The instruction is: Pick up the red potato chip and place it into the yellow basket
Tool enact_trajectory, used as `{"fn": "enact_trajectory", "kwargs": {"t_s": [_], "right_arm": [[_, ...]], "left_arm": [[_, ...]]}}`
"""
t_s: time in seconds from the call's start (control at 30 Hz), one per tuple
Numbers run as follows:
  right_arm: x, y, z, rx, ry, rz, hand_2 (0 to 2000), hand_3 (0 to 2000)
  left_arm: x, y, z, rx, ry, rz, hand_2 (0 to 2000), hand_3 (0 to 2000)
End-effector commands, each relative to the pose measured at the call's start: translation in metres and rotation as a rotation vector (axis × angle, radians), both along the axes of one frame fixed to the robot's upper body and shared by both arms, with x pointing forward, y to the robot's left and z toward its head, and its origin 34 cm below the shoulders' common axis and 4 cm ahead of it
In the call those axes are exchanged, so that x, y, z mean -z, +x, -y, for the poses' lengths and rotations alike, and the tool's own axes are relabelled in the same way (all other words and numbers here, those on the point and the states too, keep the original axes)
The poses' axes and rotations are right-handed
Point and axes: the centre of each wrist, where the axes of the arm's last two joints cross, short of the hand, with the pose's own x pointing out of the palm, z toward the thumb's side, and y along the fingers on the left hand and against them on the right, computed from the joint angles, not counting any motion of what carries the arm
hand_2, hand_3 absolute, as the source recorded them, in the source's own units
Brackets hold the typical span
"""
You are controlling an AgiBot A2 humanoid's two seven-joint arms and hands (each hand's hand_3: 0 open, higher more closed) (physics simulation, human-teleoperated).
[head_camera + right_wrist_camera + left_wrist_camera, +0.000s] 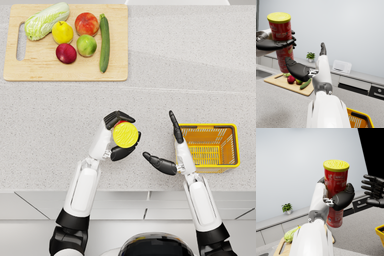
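My left hand (116,139) grips the red potato chip can (125,134), upright and lifted above the counter; from above mostly its yellow lid shows. In the left wrist view the fingers of the left hand (339,198) wrap around the middle of the can (336,181). My right hand (169,150) is open and empty, just right of the can, between it and the yellow basket (207,126). The right wrist view has the can (281,30) in the left hand (273,44) close beside the right hand (302,69). The basket (362,119) stands empty on the counter at right.
A wooden cutting board (50,71) lies at the far left with a cabbage (46,21), a lemon (62,32), apples and a cucumber (104,42). The counter's front edge runs between both hands and my body.
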Motion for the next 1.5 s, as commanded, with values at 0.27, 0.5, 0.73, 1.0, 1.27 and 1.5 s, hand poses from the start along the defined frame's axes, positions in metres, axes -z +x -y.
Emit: {"fn": "enact_trajectory", "kwargs": {"t_s": [0.27, 0.5, 0.73, 1.0, 1.27, 1.5], "right_arm": [[-0.015, 0.013, -0.031, -0.070, 0.019, 0.015, 0, 0], [-0.015, 0.013, -0.028, -0.253, -0.094, 0.015, 2000, 980], [-0.022, 0.021, -0.026, -0.210, -0.061, 0.023, 2000, 2000], [-0.052, 0.028, 0.076, 0.133, 0.151, 0.124, 2000, 2000], [-0.028, 0.017, 0.124, 0.312, 0.239, 0.075, 2000, 2000], [0.004, 0.022, 0.115, 0.314, 0.185, -0.339, 2000, 2000]], "left_arm": [[-0.010, -0.037, 0.056, 0.213, 0.046, 0.088, 2000, 2000], [-0.004, -0.038, 0.054, 0.205, 0.052, 0.073, 2000, 2000], [-0.006, -0.047, 0.039, 0.126, -0.010, 0.098, 0, 367], [-0.030, -0.070, -0.083, -0.328, -0.249, 0.239, 0, 0], [-0.001, -0.046, -0.113, -0.451, -0.284, 0.094, 0, 0], [0.006, -0.040, -0.103, -0.419, -0.268, 0.059, 0, 0]]}}
